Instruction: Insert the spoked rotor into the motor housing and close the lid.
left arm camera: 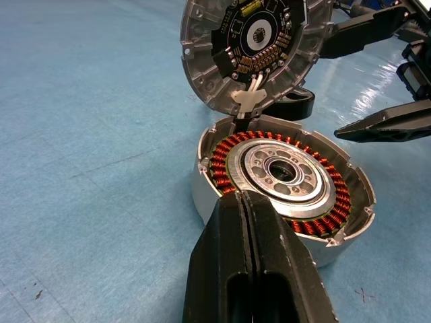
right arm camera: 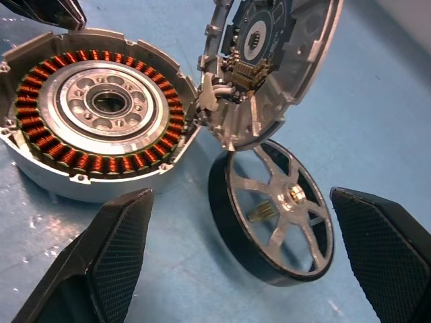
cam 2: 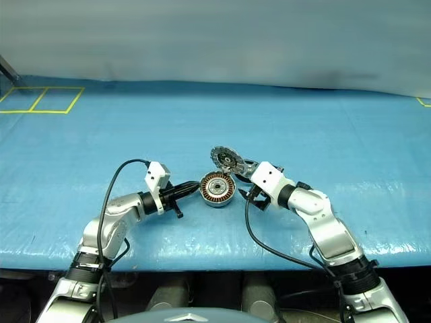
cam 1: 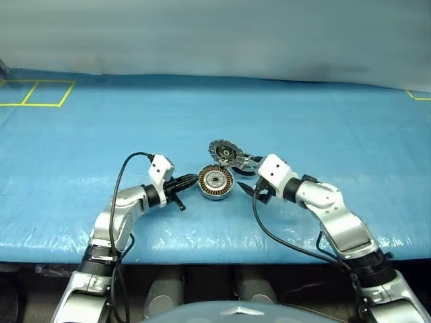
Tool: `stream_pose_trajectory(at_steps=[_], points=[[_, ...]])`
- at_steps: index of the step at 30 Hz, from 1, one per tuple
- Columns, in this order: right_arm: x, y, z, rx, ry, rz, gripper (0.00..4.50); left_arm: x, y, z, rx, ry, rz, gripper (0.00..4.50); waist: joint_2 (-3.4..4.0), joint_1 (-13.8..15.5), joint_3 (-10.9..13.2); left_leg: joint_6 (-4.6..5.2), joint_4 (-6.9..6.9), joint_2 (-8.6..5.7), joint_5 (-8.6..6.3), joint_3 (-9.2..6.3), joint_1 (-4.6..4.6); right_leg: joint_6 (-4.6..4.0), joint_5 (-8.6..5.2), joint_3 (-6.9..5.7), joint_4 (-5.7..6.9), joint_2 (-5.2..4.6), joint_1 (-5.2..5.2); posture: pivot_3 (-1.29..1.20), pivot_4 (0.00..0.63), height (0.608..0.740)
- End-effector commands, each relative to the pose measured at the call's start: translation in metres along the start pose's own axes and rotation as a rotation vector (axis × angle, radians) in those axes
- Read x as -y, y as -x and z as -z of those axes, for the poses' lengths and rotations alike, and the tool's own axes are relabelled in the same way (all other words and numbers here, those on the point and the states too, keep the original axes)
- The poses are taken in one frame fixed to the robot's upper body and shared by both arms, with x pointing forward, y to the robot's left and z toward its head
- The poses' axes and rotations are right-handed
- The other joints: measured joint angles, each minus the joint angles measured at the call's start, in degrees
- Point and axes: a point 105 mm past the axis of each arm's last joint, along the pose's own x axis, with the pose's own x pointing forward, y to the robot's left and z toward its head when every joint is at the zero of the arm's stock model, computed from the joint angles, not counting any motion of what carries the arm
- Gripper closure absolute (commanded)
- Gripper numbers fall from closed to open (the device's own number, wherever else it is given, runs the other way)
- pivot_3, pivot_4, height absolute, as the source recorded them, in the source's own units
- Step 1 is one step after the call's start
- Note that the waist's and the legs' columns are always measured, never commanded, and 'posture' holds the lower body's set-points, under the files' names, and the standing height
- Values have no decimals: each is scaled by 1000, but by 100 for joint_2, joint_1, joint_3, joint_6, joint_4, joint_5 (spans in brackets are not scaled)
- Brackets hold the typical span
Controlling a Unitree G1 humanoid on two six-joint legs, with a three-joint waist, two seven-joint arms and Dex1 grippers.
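Right wrist view: right gripper spread wide over spoked rotor, pickup pending; left gripper pinched empty against motor housing; lid upright

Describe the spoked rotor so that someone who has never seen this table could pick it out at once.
On the blue table, look between the two grippers, where three round motor parts sit together. The spoked rotor lies behind the open right gripper, beside the motor housing, under the tilted lid. It alone is a dark ring with pale silvery spokes, with no copper windings and no circuit board.
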Motion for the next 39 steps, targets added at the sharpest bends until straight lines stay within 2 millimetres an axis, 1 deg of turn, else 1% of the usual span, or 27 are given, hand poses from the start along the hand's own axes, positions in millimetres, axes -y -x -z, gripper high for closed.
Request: stream_pose_trajectory(at_steps=[1, 6, 9, 10, 14, 18, 20, 23, 25, 29, 33, 39], points=[[10, 5, -10, 2, 70, -1, 0, 7, -3, -3, 15, -29, 9, 4471, 0, 14, 0, 0, 0, 0, 0, 0, 0, 0, 0, 0, 0, 0, 0, 0, 150, 740], [17, 20, -25, 13, 91, -63, 0, 8, -3, 3, 10, -16, 0, 4471, -1, 30, 0, 0, 0, -3, 0, 0, -3, 0, 0, 0, -2, -2, 0, 0, 150, 740], [43, 23, -32, -29, 113, -4, 0, 11, -5, 6, 10, -10, 7, 4471, 0, 13, 0, 0, 4, -1, 0, 1, 0, 0, 0, 0, 0, -2, 2, 0, 150, 740], [49, 24, -33, -45, 125, 11, 0, 11, -5, 6, 11, -9, 8, 4471, 0, 14, 0, 0, 5, -1, 0, 2, 1, -1, 2, 1, 1, -3, 1, 0, 150, 740], [68, 17, -49, -99, 138, -95, 0, 15, -10, 6, 6, -26, 44, 4471, 0, 13, 1, 0, 7, -1, 0, 4, 1, -2, 2, 0, -1, -3, 2, 0, 150, 740], [84, 8, -53, -161, 74, -177, 0, 22, -16, 3, 24, -64, 76, 4471, -1, 52, 1, 1, 0, -2, -1, 1, -4, -4, 3, -3, -8, -3, 1, 0, 150, 740], [86, 1, -57, -170, 1, -230, 0, 22, -18, 2, 35, -77, 67, 4471, -1, 48, 1, 2, -2, -5, -1, 0, -9, -5, 4, -2, -11, -5, -4, 0, 150, 740], [89, -7, -50, -247, -30, -262, 0, 22, -19, 6, 41, -72, 55, 4471, -1, 51, 1, 2, -6, -5, -2, 3, -16, -24, 17, -1, -10, -6, -17, 0, 150, 740], [90, -9, -41, -299, -29, -261, 0, 24, -18, 8, 46, -68, 52, 4471, -1, 59, 1, 2, -8, -5, -2, 0, -17, -25, 17, -3, -8, -6, -20, 0, 150, 740], [82, -11, -20, -382, -43, -286, 0, 27, -12, 11, 53, -51, 53, 4471, 1, 29, 2, 2, -11, -7, -3, 3, -19, -23, 16, -1, -8, -8, -25, 0, 150, 740], [72, -12, -10, -393, -99, -320, 0, 25, 0, 11, 41, -62, 58, 4471, 1, -12, 2, 1, -14, -6, -3, 3, -17, -16, 10, -2, -4, -7, -26, 0, 150, 740], [65, -16, -7, -375, -145, -326, 0, 15, 14, 0, 61, -70, 24, 4471, 4, -83, 3, 0, -9, -2, -2, 6, -14, -8, 6, -1, 1, -6, -27, 0, 150, 740]])
